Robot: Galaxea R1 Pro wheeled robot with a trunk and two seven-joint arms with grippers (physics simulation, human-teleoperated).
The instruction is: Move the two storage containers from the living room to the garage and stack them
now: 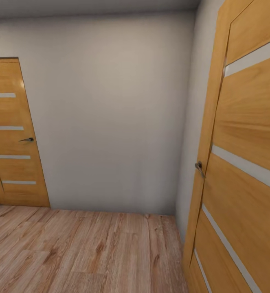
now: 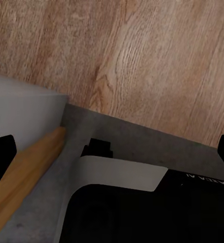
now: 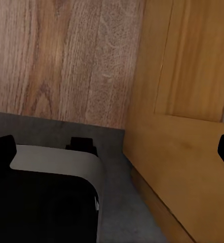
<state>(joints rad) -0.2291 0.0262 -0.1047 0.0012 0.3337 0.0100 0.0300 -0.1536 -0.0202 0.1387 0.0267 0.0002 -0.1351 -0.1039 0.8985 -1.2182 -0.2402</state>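
The robot faces a corner of a hallway. Straight ahead stands a plain grey-white wall (image 1: 114,114), and light wood-plank flooring (image 1: 77,252) runs up to its foot. At the left of the head view a honey-coloured door (image 1: 12,138) with four pale horizontal strips and a dark lever handle (image 1: 27,139) sits shut in that wall. Close at the right, a second door of the same make (image 1: 244,162) fills the side of the view, its metal handle (image 1: 199,167) sticking out toward the corner.

Looking along the left claw (image 2: 112,152), its two dark fingertips (image 2: 1,152) sit at opposite edges of the picture, spread wide with nothing between them; below lie the robot's grey and black base (image 2: 127,202), plank flooring and a strip of wooden trim (image 2: 26,172). The right claw (image 3: 112,149) is spread the same way, empty, hanging just beside the right-hand door's panel (image 3: 193,101) and above the base.

No orange-red containers are anywhere in sight here.
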